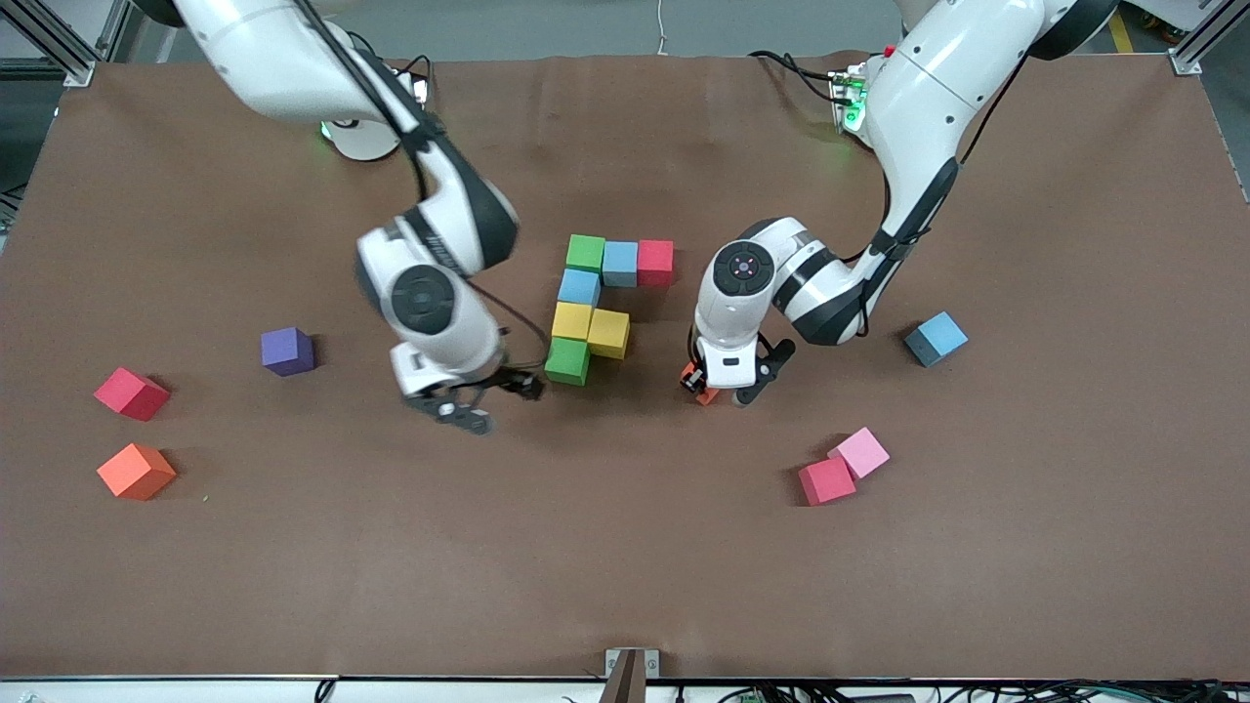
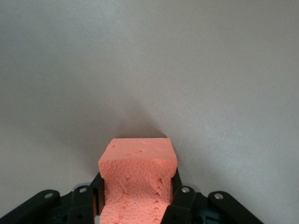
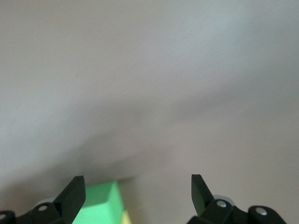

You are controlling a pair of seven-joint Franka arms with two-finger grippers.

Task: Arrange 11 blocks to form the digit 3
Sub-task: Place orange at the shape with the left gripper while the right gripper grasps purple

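Observation:
Several blocks form a partial figure (image 1: 591, 308) at the table's middle: green (image 1: 585, 253), blue (image 1: 619, 264) and red (image 1: 655, 262) in a row, then blue (image 1: 579, 287), two yellow (image 1: 590, 327) and a green block (image 1: 567, 360) nearer the front camera. My left gripper (image 1: 718, 389) (image 2: 136, 196) is shut on an orange block (image 1: 705, 395) (image 2: 138, 172), low over the table beside the figure. My right gripper (image 1: 493, 400) (image 3: 138, 191) is open and holds nothing, next to the nearest green block (image 3: 96, 205).
Loose blocks lie around. Toward the right arm's end are a purple one (image 1: 287, 351), a red one (image 1: 131, 393) and an orange one (image 1: 136, 471). Toward the left arm's end are a blue one (image 1: 936, 338), a pink one (image 1: 860, 452) and a red one (image 1: 826, 480).

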